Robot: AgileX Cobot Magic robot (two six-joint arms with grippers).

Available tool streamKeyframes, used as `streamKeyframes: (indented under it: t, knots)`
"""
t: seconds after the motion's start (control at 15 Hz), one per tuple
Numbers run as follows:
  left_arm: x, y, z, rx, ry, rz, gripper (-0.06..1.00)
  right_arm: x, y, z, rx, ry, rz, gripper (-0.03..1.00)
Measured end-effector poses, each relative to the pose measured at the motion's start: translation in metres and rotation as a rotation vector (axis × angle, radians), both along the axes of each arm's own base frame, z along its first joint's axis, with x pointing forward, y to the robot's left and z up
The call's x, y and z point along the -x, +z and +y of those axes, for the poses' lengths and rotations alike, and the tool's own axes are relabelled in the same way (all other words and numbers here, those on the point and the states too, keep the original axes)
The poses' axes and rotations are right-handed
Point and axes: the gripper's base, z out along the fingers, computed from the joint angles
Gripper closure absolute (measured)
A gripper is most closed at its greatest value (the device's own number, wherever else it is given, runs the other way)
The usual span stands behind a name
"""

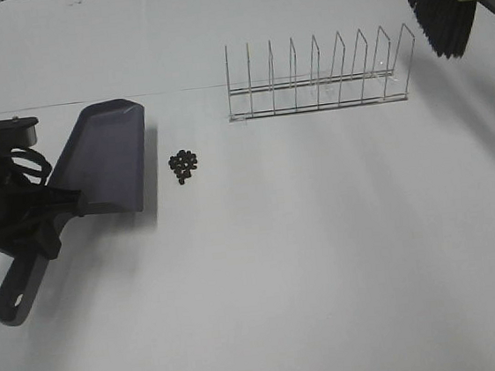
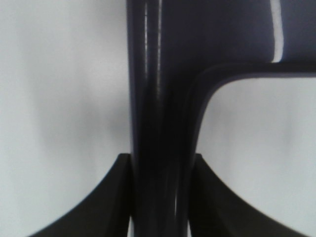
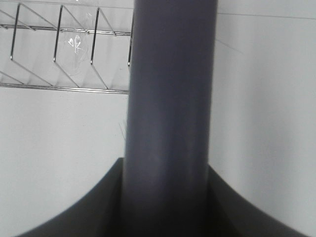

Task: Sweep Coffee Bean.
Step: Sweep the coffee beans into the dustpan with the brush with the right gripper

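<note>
1 wire rack (image 1: 316, 82) stands on a big white table (image 1: 329, 283), at the far side and a bit to the right. It is made of thin shiny metal. Its wire loops stand up in a row, side by side, with gaps between them. In the right wrist view the rack (image 3: 59, 54) is close by, and its slots hold nothing.

Glossy dark plastic dustpan (image 1: 108, 160), shiny metal wire rack (image 1: 318, 81), matt smooth white tabletop (image 1: 328, 274), black bristly brush (image 1: 438, 15)
</note>
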Motion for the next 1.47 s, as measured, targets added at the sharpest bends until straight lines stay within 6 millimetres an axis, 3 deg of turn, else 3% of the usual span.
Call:
streamKeyframes:
  t: [0.2, 0.27, 0.4, 0.53, 0.8, 0.87, 0.93, 1.0, 1.27, 1.47]
  knots:
    - [0.002, 0.000, 0.002, -0.020, -0.008, 0.024, 0.69, 0.029, 0.019, 0.001, -0.013, -0.004, 0.012, 0.71]
    - [0.002, -0.002, 0.002, -0.022, -0.002, 0.033, 0.69, 0.041, 0.017, 0.003, -0.021, -0.013, 0.045, 0.71]
    - [0.002, -0.012, 0.002, -0.031, 0.002, 0.060, 0.69, 0.062, 0.003, 0.021, -0.008, 0.022, 0.130, 0.71]
    - [0.000, -0.023, 0.002, -0.037, 0.003, 0.076, 0.69, 0.070, -0.022, 0.053, -0.017, 0.052, 0.172, 0.71]
    - [-0.001, -0.040, -0.007, -0.040, -0.015, 0.075, 0.69, 0.068, -0.073, 0.122, 0.056, 0.130, 0.196, 0.71]
    - [-0.001, -0.043, -0.012, -0.040, -0.011, 0.077, 0.69, 0.064, -0.103, 0.148, 0.114, 0.181, 0.251, 0.71]
    - [-0.001, -0.043, -0.012, -0.040, -0.011, 0.077, 0.69, 0.064, -0.103, 0.148, 0.114, 0.181, 0.251, 0.71]
    - [-0.001, -0.044, -0.013, -0.040, -0.009, 0.079, 0.69, 0.061, -0.127, 0.172, 0.170, 0.230, 0.302, 0.71]
    - [-0.002, -0.048, -0.013, -0.041, -0.006, 0.093, 0.69, 0.060, -0.150, 0.223, 0.219, 0.320, 0.345, 0.71]
    - [-0.003, -0.048, -0.014, -0.040, -0.005, 0.093, 0.69, 0.049, -0.162, 0.263, 0.163, 0.367, 0.300, 0.71]
